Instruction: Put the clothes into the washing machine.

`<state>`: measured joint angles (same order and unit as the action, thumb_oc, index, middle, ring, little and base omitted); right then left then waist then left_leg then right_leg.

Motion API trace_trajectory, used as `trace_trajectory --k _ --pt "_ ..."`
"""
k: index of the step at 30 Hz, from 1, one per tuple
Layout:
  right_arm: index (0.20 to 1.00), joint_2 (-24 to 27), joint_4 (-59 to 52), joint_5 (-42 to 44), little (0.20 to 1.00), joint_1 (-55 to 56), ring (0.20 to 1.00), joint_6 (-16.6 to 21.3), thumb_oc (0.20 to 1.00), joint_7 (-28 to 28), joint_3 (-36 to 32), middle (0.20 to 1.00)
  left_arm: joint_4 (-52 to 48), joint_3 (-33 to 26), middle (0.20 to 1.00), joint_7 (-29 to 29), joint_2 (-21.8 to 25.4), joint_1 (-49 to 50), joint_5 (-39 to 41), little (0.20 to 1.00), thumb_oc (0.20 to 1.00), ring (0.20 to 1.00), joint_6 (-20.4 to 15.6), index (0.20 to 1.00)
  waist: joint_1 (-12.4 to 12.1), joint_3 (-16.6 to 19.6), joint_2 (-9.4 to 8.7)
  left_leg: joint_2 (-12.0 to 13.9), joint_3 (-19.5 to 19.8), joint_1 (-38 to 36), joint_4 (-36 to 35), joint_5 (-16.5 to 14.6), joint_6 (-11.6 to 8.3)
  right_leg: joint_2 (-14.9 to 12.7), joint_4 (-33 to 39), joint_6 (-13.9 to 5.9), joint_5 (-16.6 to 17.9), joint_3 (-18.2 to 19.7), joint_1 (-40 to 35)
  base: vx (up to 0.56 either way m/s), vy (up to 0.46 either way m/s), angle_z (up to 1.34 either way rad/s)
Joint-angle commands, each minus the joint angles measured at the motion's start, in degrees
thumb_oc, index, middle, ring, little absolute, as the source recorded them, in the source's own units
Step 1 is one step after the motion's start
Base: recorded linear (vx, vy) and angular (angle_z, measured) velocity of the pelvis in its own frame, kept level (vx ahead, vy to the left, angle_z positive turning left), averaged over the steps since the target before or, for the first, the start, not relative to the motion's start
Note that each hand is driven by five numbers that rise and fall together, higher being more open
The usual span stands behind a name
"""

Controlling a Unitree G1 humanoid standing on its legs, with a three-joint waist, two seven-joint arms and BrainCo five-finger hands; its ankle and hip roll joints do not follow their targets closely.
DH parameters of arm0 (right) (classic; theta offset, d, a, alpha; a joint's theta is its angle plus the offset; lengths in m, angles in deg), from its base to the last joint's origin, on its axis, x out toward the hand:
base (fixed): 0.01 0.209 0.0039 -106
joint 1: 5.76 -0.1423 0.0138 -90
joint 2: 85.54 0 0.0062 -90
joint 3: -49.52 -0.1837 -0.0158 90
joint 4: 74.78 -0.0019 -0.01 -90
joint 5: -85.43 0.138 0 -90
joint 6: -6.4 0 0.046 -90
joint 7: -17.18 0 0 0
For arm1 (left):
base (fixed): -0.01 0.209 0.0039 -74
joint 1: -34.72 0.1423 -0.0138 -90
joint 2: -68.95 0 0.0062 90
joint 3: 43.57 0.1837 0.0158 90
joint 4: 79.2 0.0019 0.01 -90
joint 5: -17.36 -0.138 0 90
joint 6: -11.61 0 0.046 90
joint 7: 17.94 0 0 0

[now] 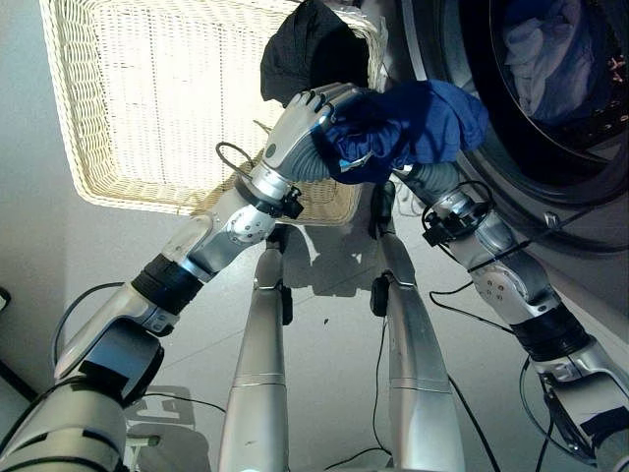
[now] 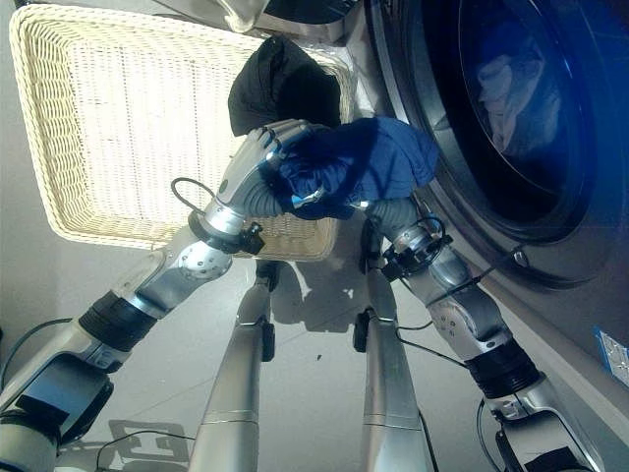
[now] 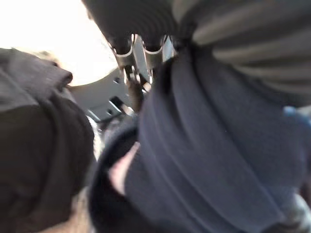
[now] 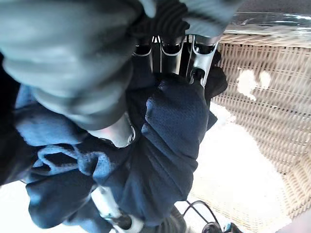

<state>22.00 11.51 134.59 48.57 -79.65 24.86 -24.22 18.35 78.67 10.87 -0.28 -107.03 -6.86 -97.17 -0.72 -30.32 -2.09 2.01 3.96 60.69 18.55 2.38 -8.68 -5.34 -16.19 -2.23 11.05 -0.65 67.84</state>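
Hands: left hand [image 1: 307, 110] and right hand [image 4: 167, 58] both curl into a blue garment [image 1: 413, 126] bunched between them, washing machine drum [image 1: 550, 88] just beyond, wicker basket [image 1: 147, 98] behind.

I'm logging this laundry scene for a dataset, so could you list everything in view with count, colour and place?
Blue garment: one, dark blue, bunched, held up between both hands just outside the washer's opening.
Black garment: one, black, draped over the basket's corner nearest the washer.
Wicker basket: one, cream, on the floor to the robot's left of the washer.
Washing machine: one, grey front with a dark round opening, at the robot's right.
Clothes in the drum: a pile, blue and white, count unclear.
Floor: pale grey.
Left hand: fingers curled on the blue garment.
Right hand: fingers gripping the blue garment.
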Motion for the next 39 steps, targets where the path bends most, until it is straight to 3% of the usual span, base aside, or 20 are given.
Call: trace_trajectory --k 1,4,9,19,39 --pt "0.200 -2.6 -8.2 4.5 0.200 -1.5 0.200 7.3 0.200 2.6 -0.1 0.200 -3.1 -2.0 1.000 7.7 -1.8 3.0 -5.9 1.000 1.000 1.000 4.3 1.000 1.4 0.5 2.64 -7.2 -0.3 -0.5 -4.4 4.8 6.17 3.8 -3.9 -5.36 -2.4 -8.0 -2.5 0.00 0.000 0.00" --pt "0.200 -3.4 -8.4 4.2 0.200 -1.4 0.200 9.2 0.200 2.3 -0.6 0.200 -2.3 -3.4 1.000 14.4 -2.6 4.1 -7.8 1.000 1.000 1.000 4.7 1.000 1.2 0.5 2.63 -7.2 -0.1 -0.4 -4.2 4.7 6.22 3.6 -4.2 -5.34 -2.7 -8.2 -2.4 0.00 0.000 0.00" --pt "0.200 -5.1 -8.6 3.8 0.200 -2.1 0.200 11.3 0.200 1.6 -1.1 0.200 -2.0 -5.1 1.000 17.9 -4.0 4.8 -8.7 1.000 1.000 1.000 4.6 1.000 0.7 0.5 2.74 -7.5 0.3 -0.3 -3.9 4.7 6.16 3.4 -4.5 -5.40 -2.7 -8.5 -2.3 0.00 -0.007 0.00" --pt "0.200 -6.9 -10.2 6.1 0.200 -3.0 0.200 15.0 0.200 3.7 -2.8 0.200 -1.7 -7.2 1.000 16.1 -5.0 5.3 -5.9 1.000 1.000 1.000 6.6 1.000 0.6 0.5 3.03 -7.4 0.3 -0.5 -4.1 4.8 5.92 3.2 -4.6 -5.57 -2.7 -8.6 -2.4 0.00 0.000 0.00" --pt "0.200 -8.9 -9.7 11.5 0.200 -3.4 0.200 15.8 0.200 7.6 -4.3 0.200 1.9 -9.4 1.000 12.4 -5.4 7.4 7.2 1.000 1.000 1.000 9.3 1.000 0.3 0.5 3.87 -6.9 -1.1 -0.3 -4.0 5.1 5.72 2.2 -4.5 -5.83 -2.2 -9.3 -2.2 0.00 0.000 0.00"
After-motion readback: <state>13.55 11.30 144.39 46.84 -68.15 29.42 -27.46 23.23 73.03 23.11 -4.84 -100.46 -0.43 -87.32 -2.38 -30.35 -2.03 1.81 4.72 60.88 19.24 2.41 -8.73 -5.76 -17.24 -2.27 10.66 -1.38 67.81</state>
